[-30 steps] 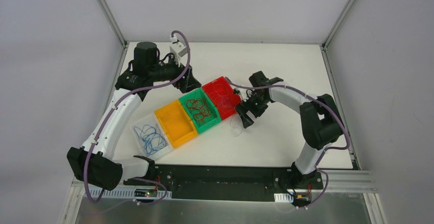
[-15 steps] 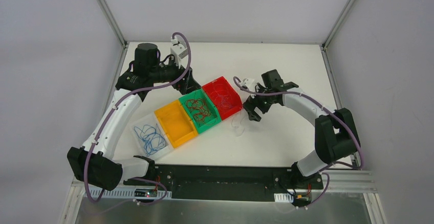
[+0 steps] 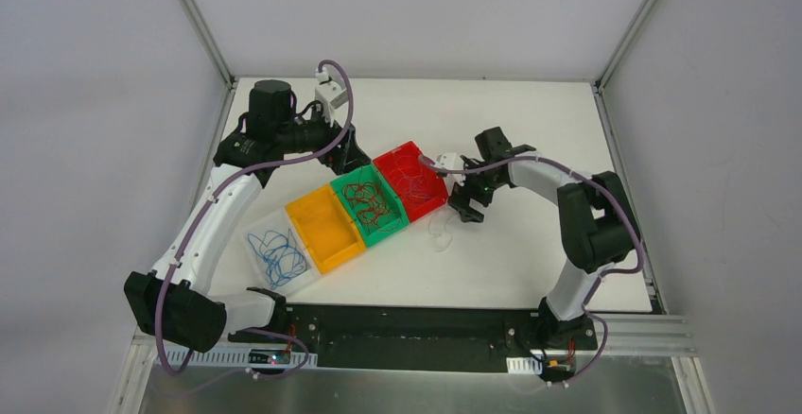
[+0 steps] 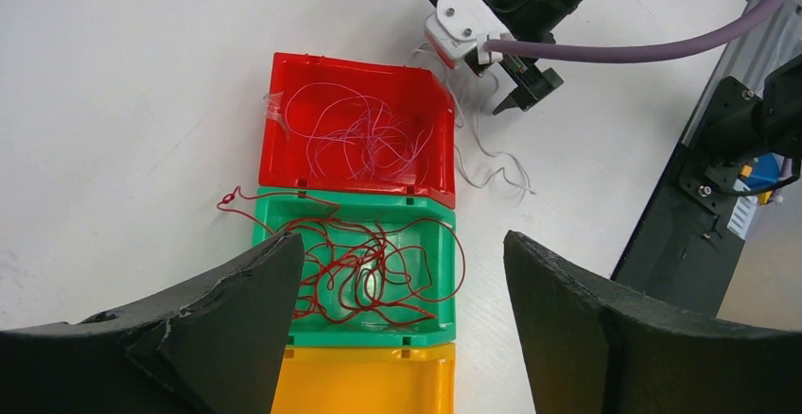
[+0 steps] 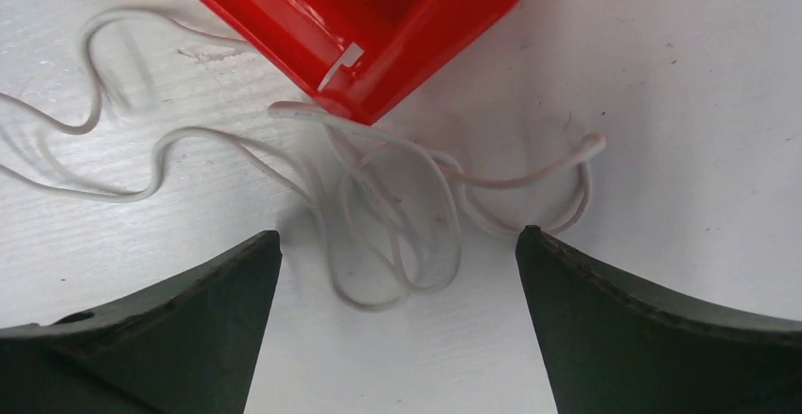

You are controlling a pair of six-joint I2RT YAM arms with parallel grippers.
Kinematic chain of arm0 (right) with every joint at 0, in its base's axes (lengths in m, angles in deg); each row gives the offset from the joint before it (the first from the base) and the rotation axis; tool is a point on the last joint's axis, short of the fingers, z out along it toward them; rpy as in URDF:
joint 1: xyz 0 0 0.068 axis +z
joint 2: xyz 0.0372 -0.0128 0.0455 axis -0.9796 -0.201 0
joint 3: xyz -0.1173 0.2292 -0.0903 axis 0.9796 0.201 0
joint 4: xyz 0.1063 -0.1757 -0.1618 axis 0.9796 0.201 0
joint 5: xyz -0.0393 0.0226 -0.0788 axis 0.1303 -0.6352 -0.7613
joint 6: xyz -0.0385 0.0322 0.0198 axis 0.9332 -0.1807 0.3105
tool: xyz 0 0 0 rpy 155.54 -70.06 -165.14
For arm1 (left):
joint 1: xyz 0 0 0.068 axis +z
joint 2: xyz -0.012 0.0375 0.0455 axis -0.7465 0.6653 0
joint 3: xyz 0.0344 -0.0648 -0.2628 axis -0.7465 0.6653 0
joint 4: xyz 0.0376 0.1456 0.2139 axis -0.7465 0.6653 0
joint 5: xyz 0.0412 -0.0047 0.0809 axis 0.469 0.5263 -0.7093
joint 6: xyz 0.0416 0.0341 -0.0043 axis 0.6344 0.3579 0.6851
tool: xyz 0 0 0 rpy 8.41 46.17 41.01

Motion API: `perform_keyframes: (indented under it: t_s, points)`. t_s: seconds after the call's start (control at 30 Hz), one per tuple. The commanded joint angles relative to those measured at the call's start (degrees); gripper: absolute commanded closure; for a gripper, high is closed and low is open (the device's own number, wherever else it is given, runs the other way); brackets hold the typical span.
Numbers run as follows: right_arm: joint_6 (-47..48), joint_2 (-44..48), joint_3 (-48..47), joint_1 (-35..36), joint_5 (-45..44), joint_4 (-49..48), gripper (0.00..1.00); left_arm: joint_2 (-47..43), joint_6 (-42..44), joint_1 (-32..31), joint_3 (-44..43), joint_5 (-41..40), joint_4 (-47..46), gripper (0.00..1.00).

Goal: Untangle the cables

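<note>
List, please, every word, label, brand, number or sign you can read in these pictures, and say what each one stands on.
No text can be read in any view.
red bin, green bin, orange bin: plain, with no label or print showing.
small boards at the arm bases: any marking is too small to read.

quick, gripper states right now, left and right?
Left gripper: jaws open, holding nothing.
Right gripper: jaws open, holding nothing; white cable lies loose beneath it.
</note>
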Motion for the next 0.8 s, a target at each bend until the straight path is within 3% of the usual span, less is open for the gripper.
perform_keyframes:
  t_s: [0.0, 0.07, 0.13, 0.37, 0.43, 0.6, 0.77]
  points:
    - [7.4, -2.9, -2.1, 0.5, -0.1, -1.6, 0.0, -1.0, 1.7, -0.3, 0.2, -0.6, -0.1, 0.21]
    - [9.7, -3.4, -2.5, 0.5, 0.6, 0.7, 0.02, -0.8, 1.7, -0.3, 0.2, -0.8, -0.1, 0.21]
    - [12.0, -4.1, -3.2, 0.6, 1.2, 4.0, 0.09, -0.6, 1.7, -0.3, 0.0, -0.8, -0.1, 0.21]
    - [14.4, -6.2, -3.4, 1.0, -0.5, 9.4, 0.72, 0.2, 1.8, -0.3, -0.7, -1.2, -0.1, 0.21]
    - [15.5, -5.0, -1.1, 1.3, -2.1, 8.7, 0.99, 0.5, 1.8, -0.3, -0.9, -1.5, -0.1, 0.21]
    - [15.0, 2.0, 5.7, 1.0, -3.3, 7.4, 1.0, 0.8, 1.5, -0.3, -1.5, -1.8, 0.0, 0.21]
    - [6.1, 14.0, 4.7, -2.2, 3.9, 10.4, 1.0, 1.1, 1.4, -0.3, -2.0, -1.5, 0.4, 0.21]
